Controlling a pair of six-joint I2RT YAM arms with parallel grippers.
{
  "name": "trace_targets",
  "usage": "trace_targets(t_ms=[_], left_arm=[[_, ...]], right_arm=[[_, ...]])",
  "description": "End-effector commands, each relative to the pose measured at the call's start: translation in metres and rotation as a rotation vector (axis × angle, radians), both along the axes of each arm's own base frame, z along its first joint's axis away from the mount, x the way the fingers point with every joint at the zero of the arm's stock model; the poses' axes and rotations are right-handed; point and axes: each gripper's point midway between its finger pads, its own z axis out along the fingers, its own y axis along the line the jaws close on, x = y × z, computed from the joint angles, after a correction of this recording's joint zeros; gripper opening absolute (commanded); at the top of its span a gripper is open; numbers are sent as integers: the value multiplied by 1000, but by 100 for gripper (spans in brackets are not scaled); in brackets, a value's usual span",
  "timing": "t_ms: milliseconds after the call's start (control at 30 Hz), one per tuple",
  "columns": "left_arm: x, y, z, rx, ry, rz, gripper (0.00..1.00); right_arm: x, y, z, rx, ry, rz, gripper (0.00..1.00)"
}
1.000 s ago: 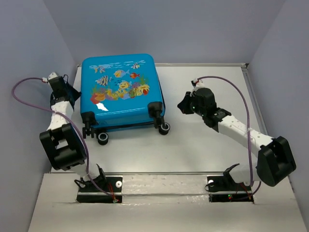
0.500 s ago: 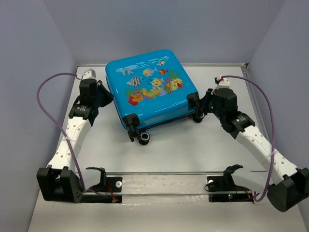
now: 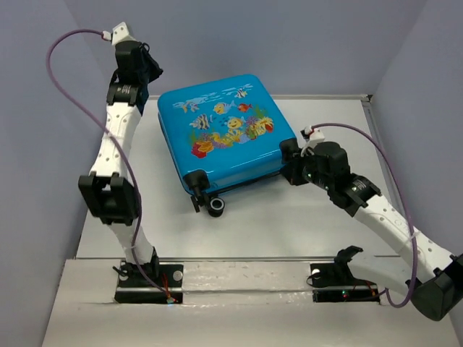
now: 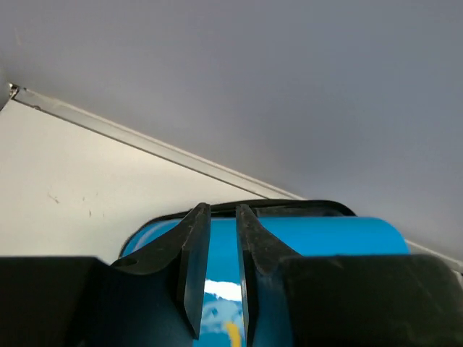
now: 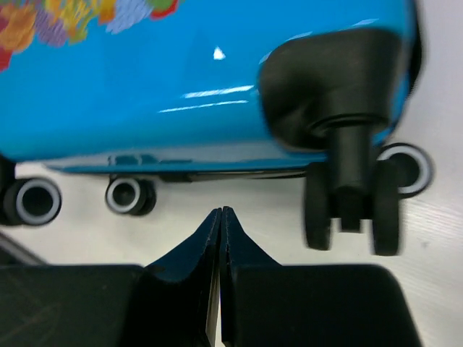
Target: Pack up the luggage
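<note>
The left arm has swung up off the table (image 3: 289,217). Half a second ago it lay low along the left side of the luggage (image 3: 221,137); now the left gripper (image 3: 150,72) hangs high over the case's far left corner. Its fingers (image 4: 194,267) stand only a narrow slit apart with nothing between them. The right gripper (image 3: 296,170) has stayed down at the right wheel corner, its tips pressed together on nothing and aimed under the case's edge. The case slid right and turned a second ago but has not shifted since.

It lies flat in the middle of the table, fish print up and wheels toward the arms, and it looks closed. I judge the packing has not started, since the case is shut and I see no loose item to go in. The lifted arm may be lining up for the lid or zip.

I count one suitcase and two arms, neither holding anything. From the right wrist, one twin castor (image 5: 351,210) sits close, with two more wheels under the shell to the left. I cannot make out the fourth castor for certain.
</note>
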Motion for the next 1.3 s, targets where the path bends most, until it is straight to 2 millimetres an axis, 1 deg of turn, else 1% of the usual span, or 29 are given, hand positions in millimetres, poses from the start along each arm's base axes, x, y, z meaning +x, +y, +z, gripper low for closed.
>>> trace_targets(t_ms=[0,33,67,100,133,167,200,233,267,300,400,433,467,500,533,567,600,633,667,733,767,833,933,1000,1067,1167,1200,1233,1267], left_arm=[[44,25,-29,59,110,17,33],[54,27,-34,58,118,10,34],[73,29,-62,54,166,0,35],[80,45,-48,44,127,5,36],[94,51,-67,41,150,9,39],[100,45,-63,27,128,-35,40],[110,50,-72,18,123,-44,42],[112,49,-66,8,99,-58,42],[118,50,-74,-5,96,-71,46],[127,49,-78,-32,72,-99,52],[142,43,-74,-66,5,-166,61],[147,41,-74,-68,-9,-186,64],[156,35,-79,-68,-26,-226,69],[160,32,-82,-71,-35,-250,71],[167,29,-98,-79,-25,-268,76],[169,22,-101,-82,-43,-308,78],[172,20,-108,-88,-41,-325,78],[177,17,-126,-97,-26,-345,79],[179,8,-124,-104,-59,-404,79],[183,1,-135,-119,-69,-448,80],[187,-2,-150,-128,-62,-465,80],[190,-8,-157,-126,-85,-503,80],[192,-22,-188,-130,-70,-575,81],[190,-33,-202,-126,-55,-620,81],[188,-42,-223,-135,-17,-643,80],[181,-53,-242,-162,27,-675,77],[174,-60,-255,-187,59,-700,76],[170,-64,-252,-191,62,-714,74],[161,-69,-268,-211,102,-727,72]], right_arm=[[-23,21,-29,-19,94,128,7],[-22,19,-35,-32,106,117,7],[-18,16,-40,-51,110,95,7],[-15,15,-48,-69,129,81,7],[-9,11,-51,-85,127,49,7],[-5,13,-57,-93,138,38,7],[3,9,-56,-113,128,3,7],[6,7,-58,-125,130,-13,7],[9,6,-61,-138,134,-26,7],[15,5,-67,-159,142,-44,7],[22,7,-76,-179,162,-51,7],[26,4,-84,-193,179,-68,7],[30,6,-84,-193,174,-75,7],[32,6,-88,-200,184,-78,7],[37,2,-90,-204,184,-100,7],[40,3,-88,-202,179,-105,7],[42,3,-90,-205,181,-109,7],[45,3,-91,-212,180,-119,7],[50,1,-89,-205,172,-136,7],[53,1,-86,-200,159,-147,7],[55,0,-84,-199,148,-155,7],[62,-2,-80,-191,135,-178,7],[74,-6,-75,-173,117,-204,7],[79,-8,-73,-162,110,-214,7],[91,-11,-69,-139,100,-229,7],[105,-11,-70,-103,103,-232,7],[115,-13,-63,-83,86,-248,7],[120,-11,-68,-89,93,-247,7],[130,-15,-60,-85,64,-261,7]])
